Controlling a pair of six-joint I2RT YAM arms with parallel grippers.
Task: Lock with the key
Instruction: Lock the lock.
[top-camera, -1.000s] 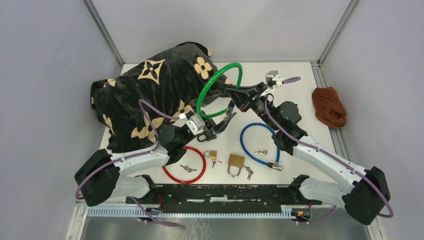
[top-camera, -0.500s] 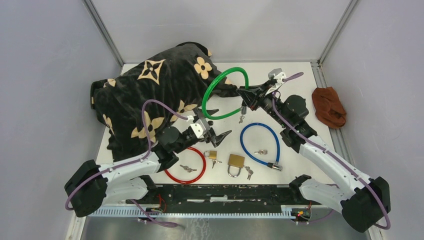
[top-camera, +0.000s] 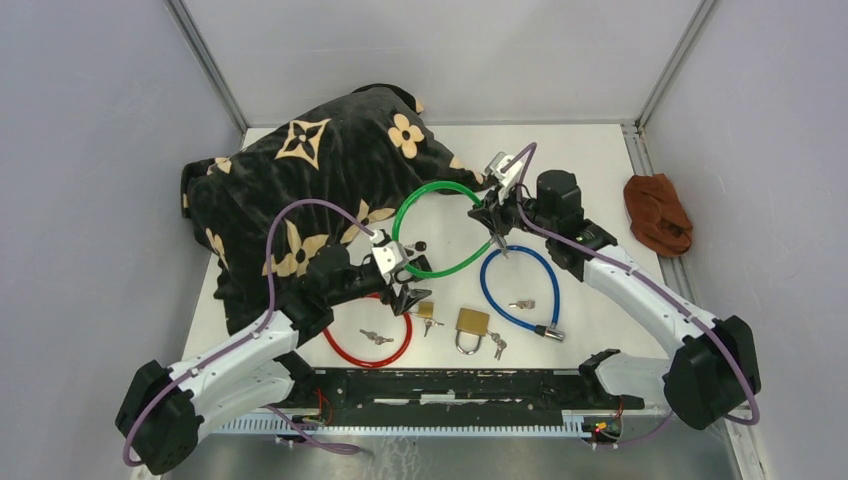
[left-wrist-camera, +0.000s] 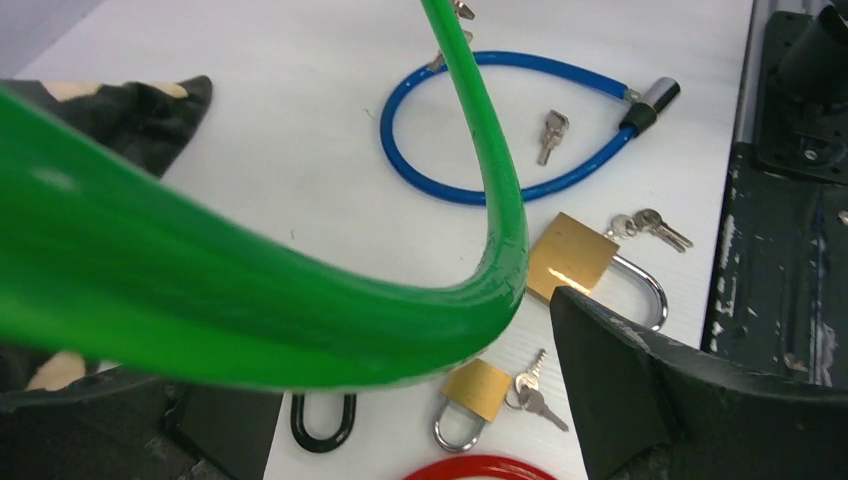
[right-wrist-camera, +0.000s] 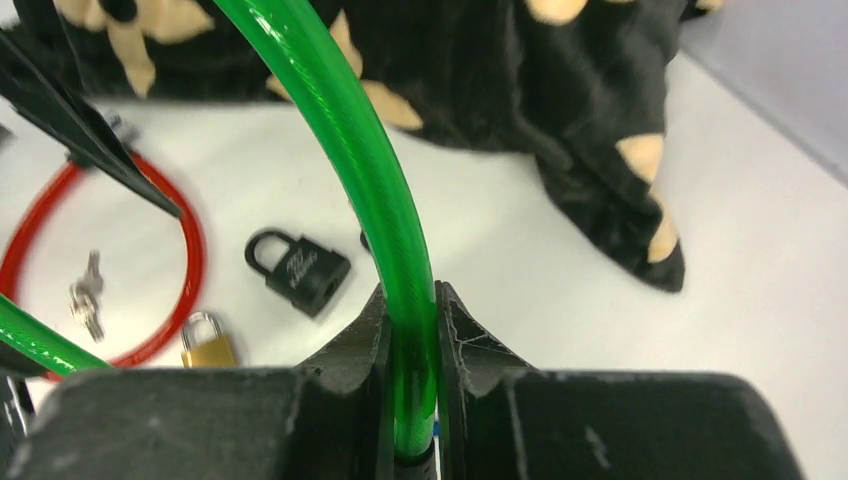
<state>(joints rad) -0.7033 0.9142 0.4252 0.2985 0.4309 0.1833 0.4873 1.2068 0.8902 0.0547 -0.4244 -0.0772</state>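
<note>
Right wrist shows the right tool (right-wrist-camera: 410, 300) clamping the glossy green cable loop (right-wrist-camera: 385, 220) (left tool (top-camera: 410, 272) gaping).

Green cable lock (right-wrist-camera: 375, 200), looped, raised, one end pinched

Left end effector (top-camera: 409, 278) wide, right (top-camera: 497, 216) narrow

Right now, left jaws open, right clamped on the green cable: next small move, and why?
Probably back the left gripper away from the green cable lock. Its jaws stand open with the cable crossing close in front of them, while the right gripper alone clamps the cable, so retreating first should avoid snagging the loop.
</note>
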